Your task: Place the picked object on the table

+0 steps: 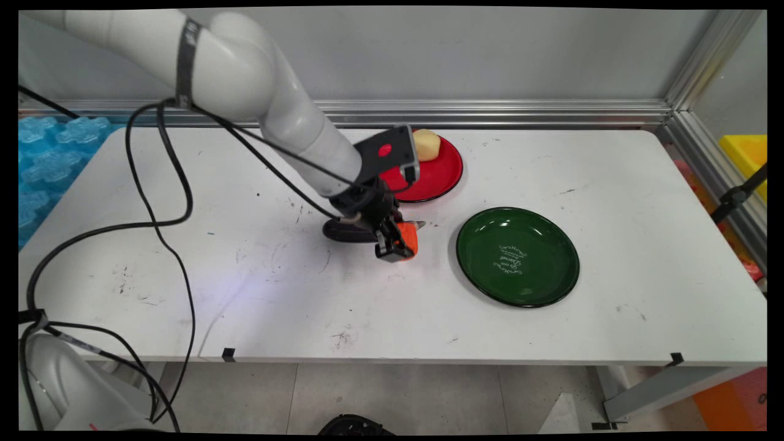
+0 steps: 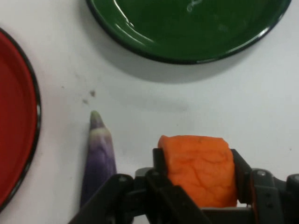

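Observation:
My gripper (image 1: 401,244) (image 2: 198,175) is shut on an orange block-shaped piece (image 1: 407,237) (image 2: 200,169), low over the white table. Both fingers (image 2: 160,161) press its sides in the hand view. A purple eggplant (image 2: 98,158) (image 1: 349,231) lies on the table just beside the gripper, its pale tip pointing toward the plates. A green plate (image 1: 518,256) (image 2: 187,28) sits empty to the right of the gripper. A red plate (image 1: 438,171) (image 2: 16,116) behind the gripper carries a pale yellow potato-like piece (image 1: 427,145).
Black cables (image 1: 159,202) hang from the arm and loop over the table's left part. Blue foam tiles (image 1: 49,153) lie past the table's left end. An aluminium frame (image 1: 490,113) runs along the back edge, with a yellow bin (image 1: 747,156) at far right.

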